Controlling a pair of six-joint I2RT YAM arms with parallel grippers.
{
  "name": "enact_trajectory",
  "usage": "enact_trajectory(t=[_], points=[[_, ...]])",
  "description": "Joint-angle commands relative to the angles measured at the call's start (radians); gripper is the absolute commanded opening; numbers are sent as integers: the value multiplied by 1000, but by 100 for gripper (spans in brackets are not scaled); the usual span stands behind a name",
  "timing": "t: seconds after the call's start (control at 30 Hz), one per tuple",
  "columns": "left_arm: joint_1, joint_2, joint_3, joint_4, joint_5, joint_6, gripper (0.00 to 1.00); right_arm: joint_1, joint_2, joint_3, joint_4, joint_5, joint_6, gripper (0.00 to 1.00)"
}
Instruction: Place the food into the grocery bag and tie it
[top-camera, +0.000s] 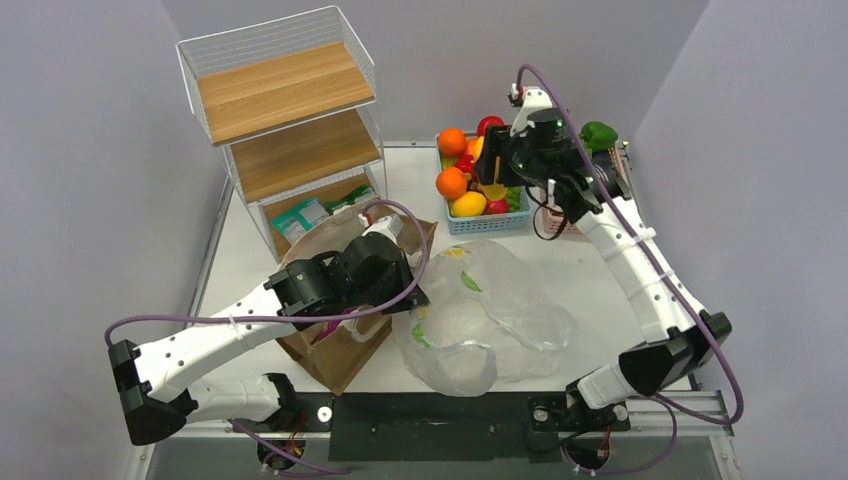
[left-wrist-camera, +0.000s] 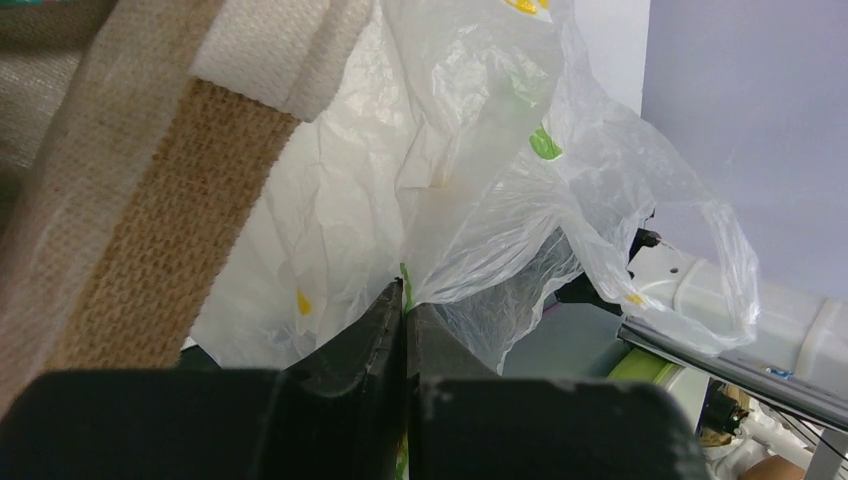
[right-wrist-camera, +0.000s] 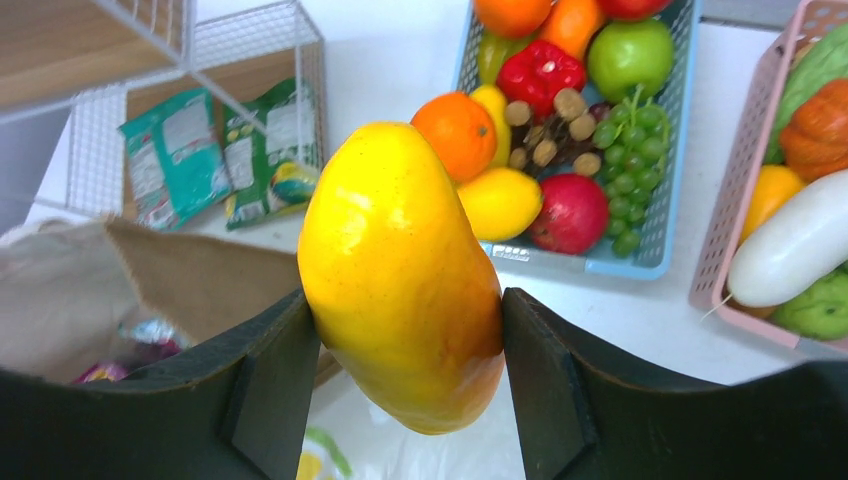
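Right gripper (right-wrist-camera: 408, 345) clamps yellow mango (right-wrist-camera: 400, 250) above blue basket (top-camera: 490, 227), 1 o'clock. Left gripper (left-wrist-camera: 405, 300) pressed together, pinching grocery bag (top-camera: 480, 310) film, table centre.

Risks:
- smooth mango could slip in transit
- slack bag mouth could sag, so fruit lands outside

Contents:
- basket: oranges (top-camera: 451, 183), grapes (right-wrist-camera: 625, 180)
- brown sack (top-camera: 330, 362), 7 o'clock: purple packet (top-camera: 326, 330)
- wire shelf (top-camera: 280, 90), 11 o'clock: teal packet (right-wrist-camera: 175, 150), green packet (right-wrist-camera: 270, 150)
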Motion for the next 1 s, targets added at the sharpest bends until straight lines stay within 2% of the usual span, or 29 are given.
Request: enact_trajectory(t=[0.0, 0.13, 0.23, 0.53, 0.7, 0.8, 0.97], points=[[26, -52, -2, 15, -23, 24, 0, 5, -184, -137, 91, -125, 12, 25], [44, -55, -4, 17, -16, 36, 0, 17, -364, -301, 221, -238, 46, 25], [56, -46, -3, 22, -6, 52, 0, 34, -468, -372, 245, -330, 56, 25], [82, 3, 8, 67, 32, 84, 0, 106, -619, -512, 245, -538, 94, 25], [89, 19, 10, 89, 39, 88, 0, 203, -636, -593, 258, -559, 125, 25], [90, 29, 11, 101, 42, 88, 0, 291, -638, -633, 256, -501, 124, 25], [91, 34, 11, 109, 45, 89, 0, 342, -645, -691, 249, -458, 113, 25]])
